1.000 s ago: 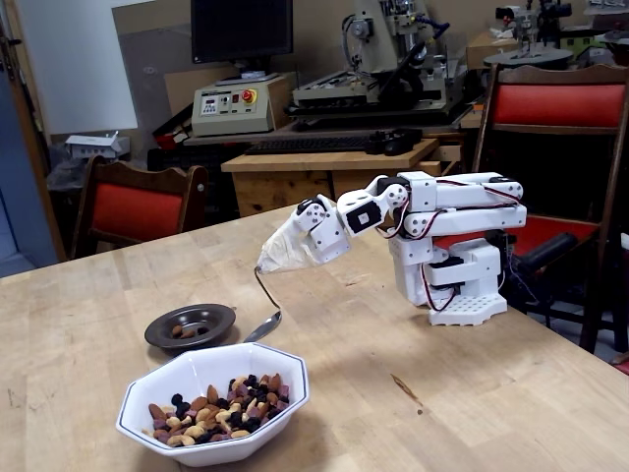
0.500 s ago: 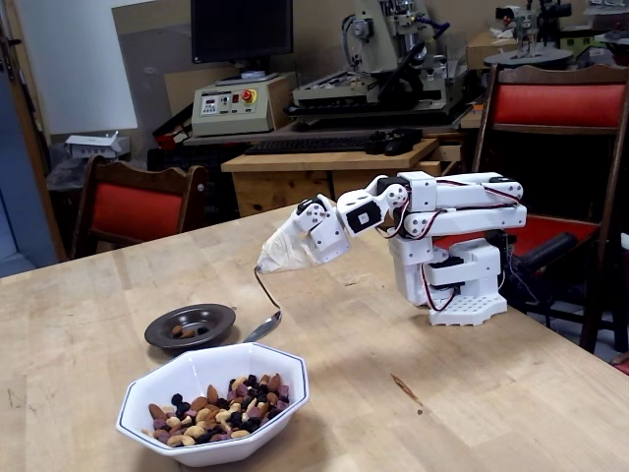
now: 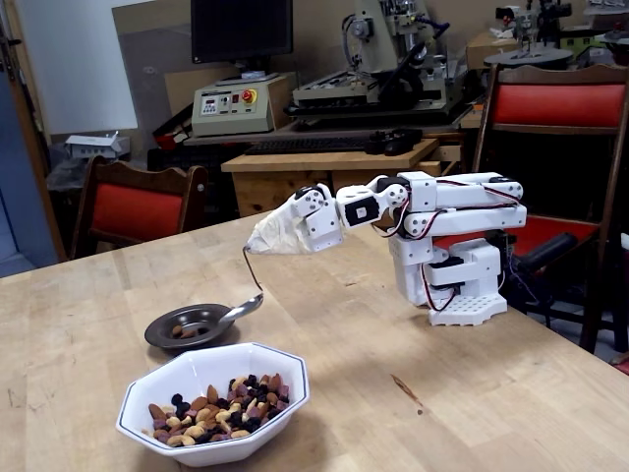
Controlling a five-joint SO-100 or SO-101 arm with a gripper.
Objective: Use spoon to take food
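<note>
Gripper (image 3: 257, 242) clamps taped spoon (image 3: 242, 311) over dark dish (image 3: 187, 329); food (image 3: 218, 408) bowl (image 3: 177, 379) nr.

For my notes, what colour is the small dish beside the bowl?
Dark brown, glossy; the small dish shows in the fixed view.

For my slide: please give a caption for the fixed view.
Gripper holds spoon above dark dish.

The fixed view is evenly and softly lit from above, moderately bright. Below the gripper (image 3: 257, 242), the counter (image 3: 413, 334) carries only faint, diffuse shadows. A small highlight glints on the spoon (image 3: 243, 308) bowl. Detail is soft and slightly grainy throughout, with the background behind the gripper dimmer. Edges show no marked distortion.
</note>
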